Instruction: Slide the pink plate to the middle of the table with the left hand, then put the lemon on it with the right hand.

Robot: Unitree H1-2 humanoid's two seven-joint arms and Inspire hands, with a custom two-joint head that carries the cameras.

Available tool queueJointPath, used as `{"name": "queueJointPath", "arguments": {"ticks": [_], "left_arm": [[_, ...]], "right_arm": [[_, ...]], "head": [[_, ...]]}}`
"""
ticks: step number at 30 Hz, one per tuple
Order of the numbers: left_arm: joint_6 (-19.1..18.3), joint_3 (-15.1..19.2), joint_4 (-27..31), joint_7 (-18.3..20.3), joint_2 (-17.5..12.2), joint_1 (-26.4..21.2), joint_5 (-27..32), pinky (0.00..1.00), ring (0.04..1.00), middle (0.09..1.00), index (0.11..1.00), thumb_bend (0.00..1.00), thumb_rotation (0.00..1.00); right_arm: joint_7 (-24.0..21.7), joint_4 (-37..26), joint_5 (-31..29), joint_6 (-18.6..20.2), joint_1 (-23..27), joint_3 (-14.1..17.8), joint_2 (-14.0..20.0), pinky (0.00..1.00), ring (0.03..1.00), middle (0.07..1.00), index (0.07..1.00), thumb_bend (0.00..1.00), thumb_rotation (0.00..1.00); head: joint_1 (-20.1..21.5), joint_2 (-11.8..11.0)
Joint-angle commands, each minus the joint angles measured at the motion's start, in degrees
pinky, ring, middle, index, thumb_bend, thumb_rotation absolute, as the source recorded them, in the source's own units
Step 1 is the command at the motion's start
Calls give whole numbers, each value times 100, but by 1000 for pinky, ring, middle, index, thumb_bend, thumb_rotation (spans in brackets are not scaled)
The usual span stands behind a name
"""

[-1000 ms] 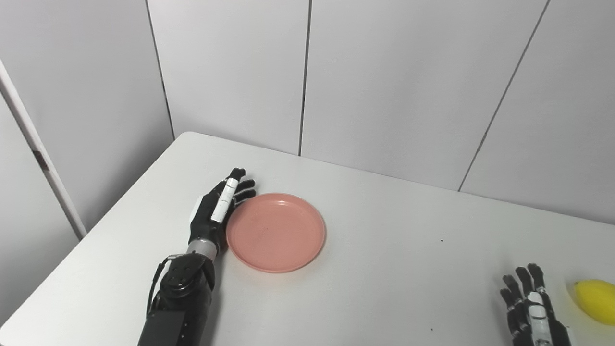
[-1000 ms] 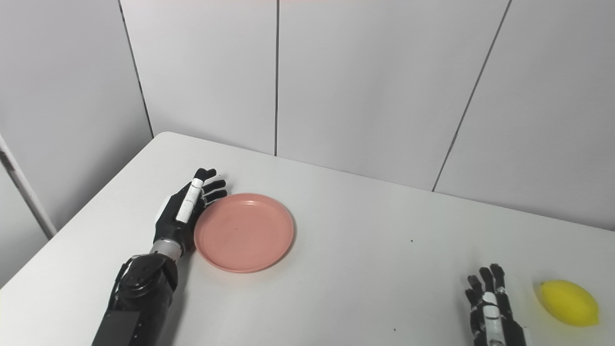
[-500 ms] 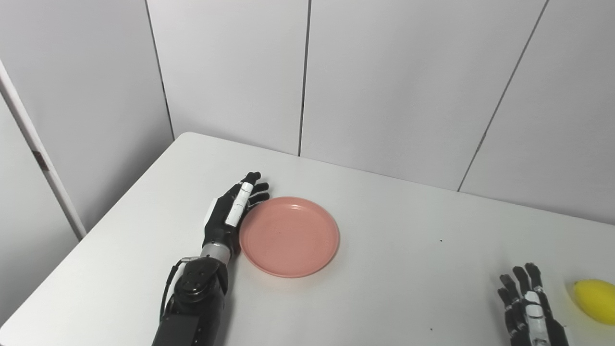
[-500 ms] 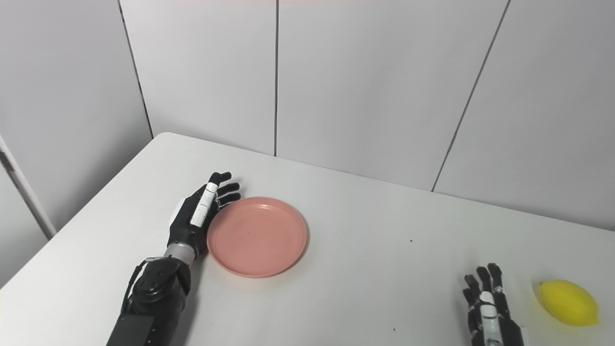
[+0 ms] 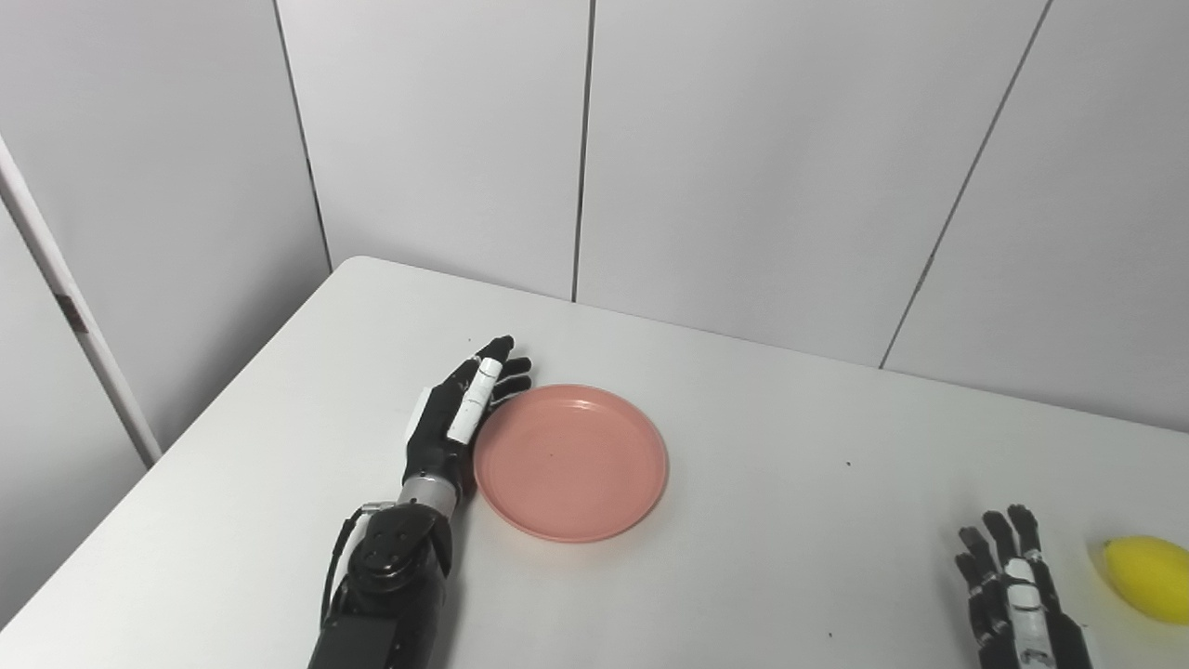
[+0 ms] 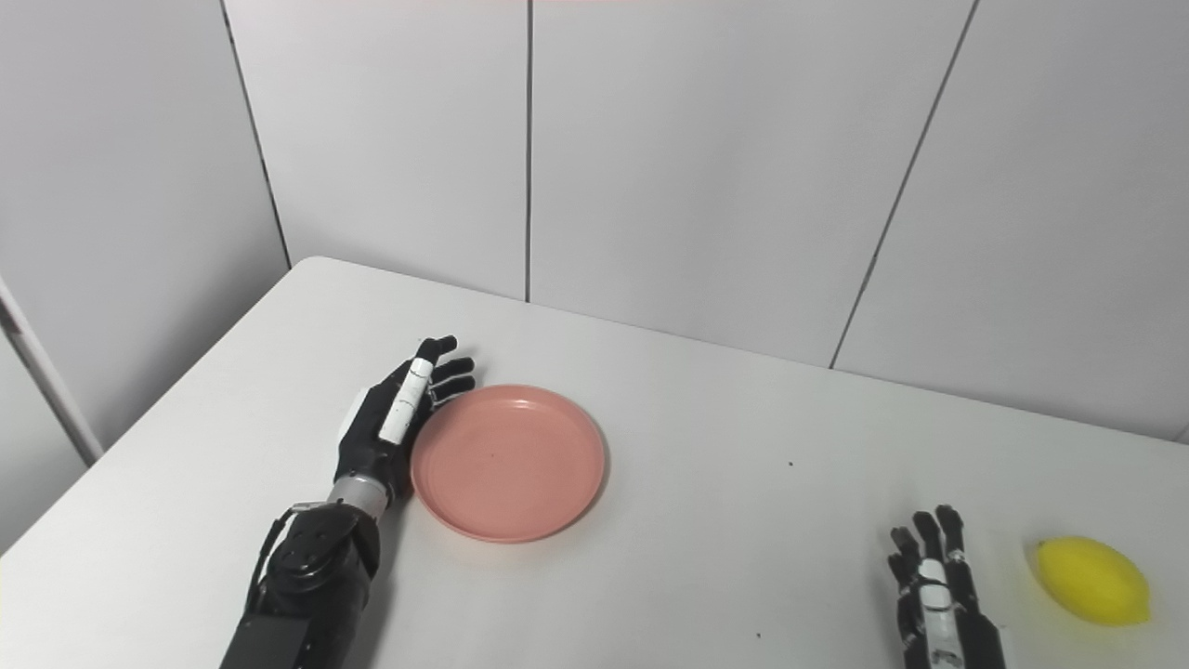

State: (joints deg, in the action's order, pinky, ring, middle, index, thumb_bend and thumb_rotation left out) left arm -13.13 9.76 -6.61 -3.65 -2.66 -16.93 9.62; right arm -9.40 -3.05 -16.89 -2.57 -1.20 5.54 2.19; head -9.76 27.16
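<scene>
Round pink plate, shallow and empty, flat on the white bench, left of centre. Yellow lemon on its side, near the right edge, well apart from the plate.

A white table with a rounded corner stands against pale grey wall panels split by dark seams.

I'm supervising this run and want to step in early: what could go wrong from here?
The left hand only leans against the pink plate rim, so the plate may spin or slip past the fingers. The lemon, round and near the table right side, could roll off if the right hand nudges it.
</scene>
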Motion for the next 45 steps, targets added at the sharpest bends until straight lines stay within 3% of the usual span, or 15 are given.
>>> {"name": "queueJointPath", "arguments": {"ticks": [1, 19, 45], "left_arm": [[-172, -61, -38, -47, 94, -54, -24, 749, 755, 760, 787, 945, 769], [-521, -317, 225, -19, 302, -34, -49, 730, 728, 741, 778, 941, 782], [-482, -544, 162, -34, 516, -15, -108, 686, 713, 729, 784, 921, 793]], "right_arm": [[-4, 292, -99, 31, -253, -105, -224, 1000, 956, 972, 995, 659, 715], [29, 270, -26, -9, -227, -165, -297, 1000, 954, 978, 1000, 642, 722], [122, 191, 19, 67, -235, -255, -340, 994, 940, 965, 992, 659, 687]], "head": [[14, 3], [91, 29], [180, 87]]}}
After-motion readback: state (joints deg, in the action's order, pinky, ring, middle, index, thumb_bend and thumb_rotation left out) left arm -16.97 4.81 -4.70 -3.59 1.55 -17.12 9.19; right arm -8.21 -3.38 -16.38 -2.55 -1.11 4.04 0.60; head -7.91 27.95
